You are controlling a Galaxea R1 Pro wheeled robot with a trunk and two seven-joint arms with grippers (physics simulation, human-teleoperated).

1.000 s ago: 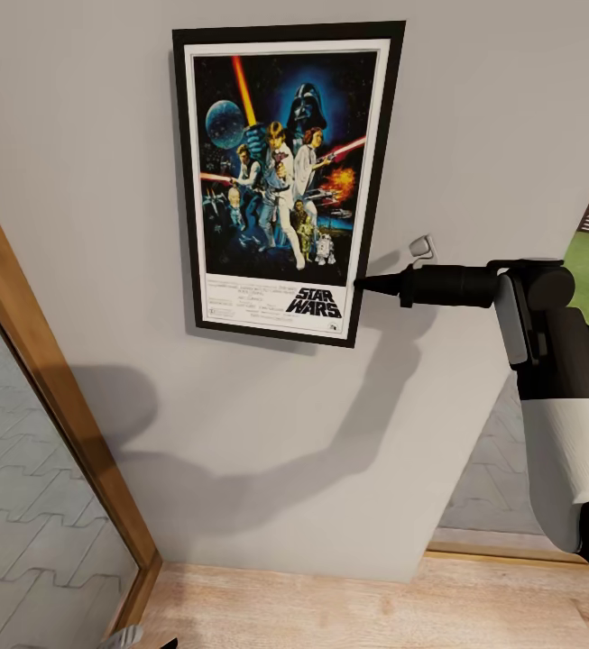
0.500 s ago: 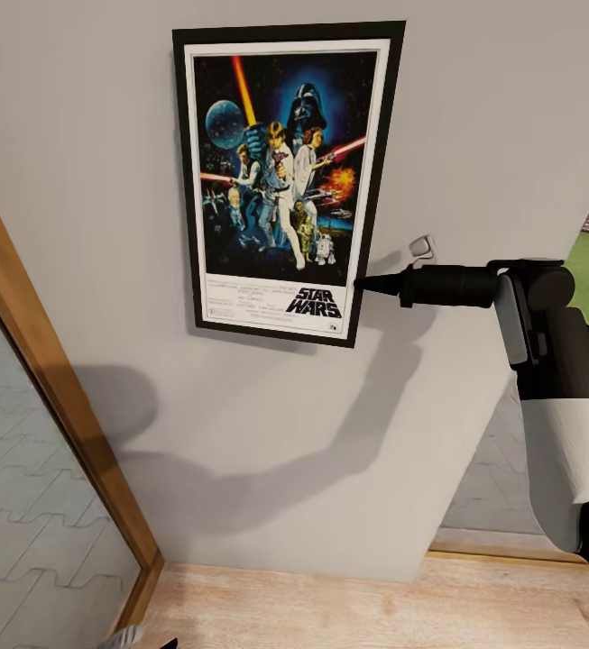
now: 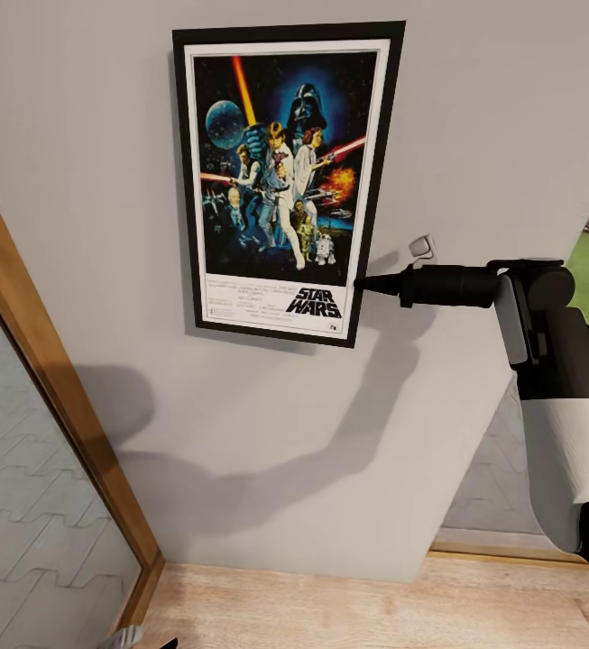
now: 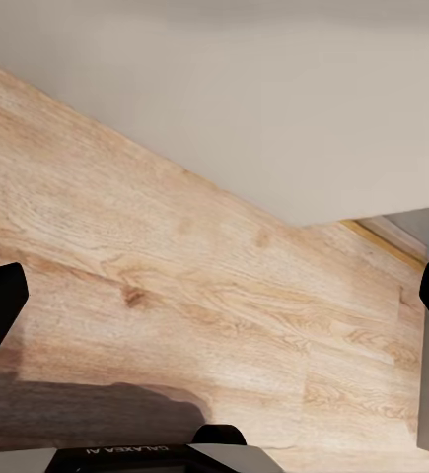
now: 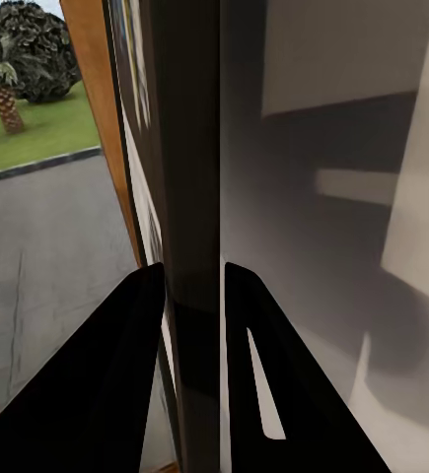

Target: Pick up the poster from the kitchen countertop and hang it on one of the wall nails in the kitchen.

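Grey wall [image 3: 474, 108] carries the poster [image 3: 285, 180], unmoved over the last second and still clamped at its right edge by the right gripper [image 3: 363, 284]; the left gripper [image 4: 214, 296] is spread, empty

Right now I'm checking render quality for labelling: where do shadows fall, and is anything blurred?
Head view: sharp; the right gripper and its arm throw a broad soft shadow on the wall below the poster. Left wrist view: a dark shadow on the wood floor. Right wrist view: the poster's edge between the fingers looks smeared.

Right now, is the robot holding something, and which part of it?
Yes. The right gripper pinches the poster by its right frame edge, near the bottom corner. The left gripper is open, holding nothing.
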